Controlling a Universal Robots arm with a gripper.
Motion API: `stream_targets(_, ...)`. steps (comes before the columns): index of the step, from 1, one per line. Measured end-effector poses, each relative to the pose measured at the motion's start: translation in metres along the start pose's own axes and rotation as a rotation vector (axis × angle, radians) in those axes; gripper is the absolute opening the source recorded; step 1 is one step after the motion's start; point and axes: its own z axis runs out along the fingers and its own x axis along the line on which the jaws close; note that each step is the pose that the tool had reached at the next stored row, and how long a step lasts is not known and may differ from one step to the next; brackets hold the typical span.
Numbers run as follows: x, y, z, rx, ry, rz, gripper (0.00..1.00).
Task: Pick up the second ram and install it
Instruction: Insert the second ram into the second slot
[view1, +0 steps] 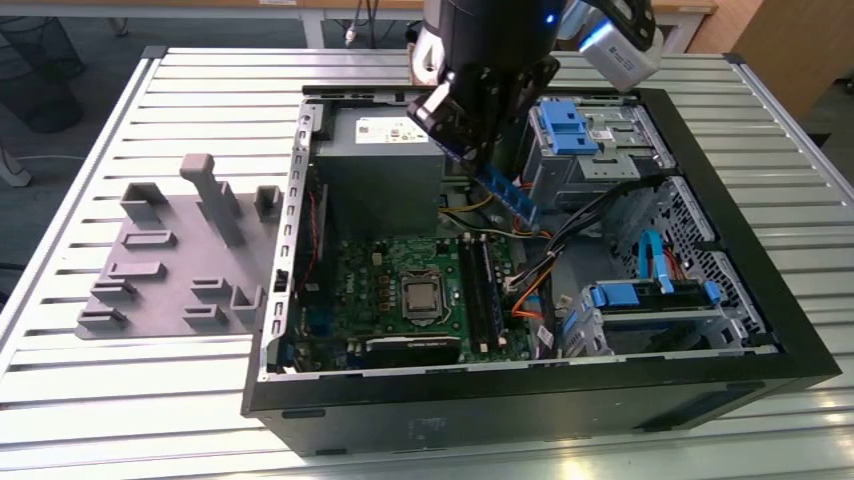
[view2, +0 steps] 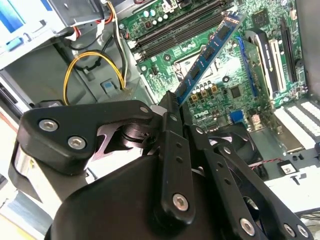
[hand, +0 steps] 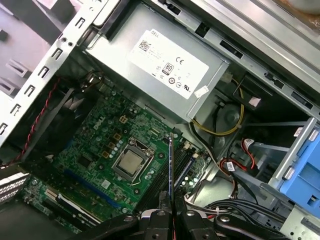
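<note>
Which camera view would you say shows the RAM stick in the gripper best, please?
The second wrist view: the second ram shows its flat blue-labelled face, running from the gripper out over the motherboard. The first wrist view shows it edge-on, as a thin line. The exterior view shows a blue strip below the gripper.

A: What's hidden? Quick.
B: Exterior view: arm's upper part cut off at the top edge; its gripper (view1: 470, 150) covers the upper end of the RAM stick (view1: 514, 195) and part of the power supply (view1: 380, 160).
A: Wrist views?
B: Second wrist view: stick's held end sits behind black finger links (view2: 172, 150). First wrist view: stick edge-on, chips unreadable; blue drive caddy (hand: 302, 180) cropped.
</note>
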Motion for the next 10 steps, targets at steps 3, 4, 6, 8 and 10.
stream_targets(3,0.0000,0.0000,0.0000,0.0006,-0.0004,0.011,0.14)
stream_targets(4,0.0000,0.0000,0.0000,0.0007,-0.0005,0.013,0.14)
stream_targets(6,0.0000,0.0000,0.0000,0.0008,-0.0006,0.016,0.14)
stream_targets(8,0.0000,0.0000,0.0000,0.0009,-0.0006,0.016,0.14)
stream_targets(10,0.0000,0.0000,0.0000,0.0009,-0.0007,0.017,0.14)
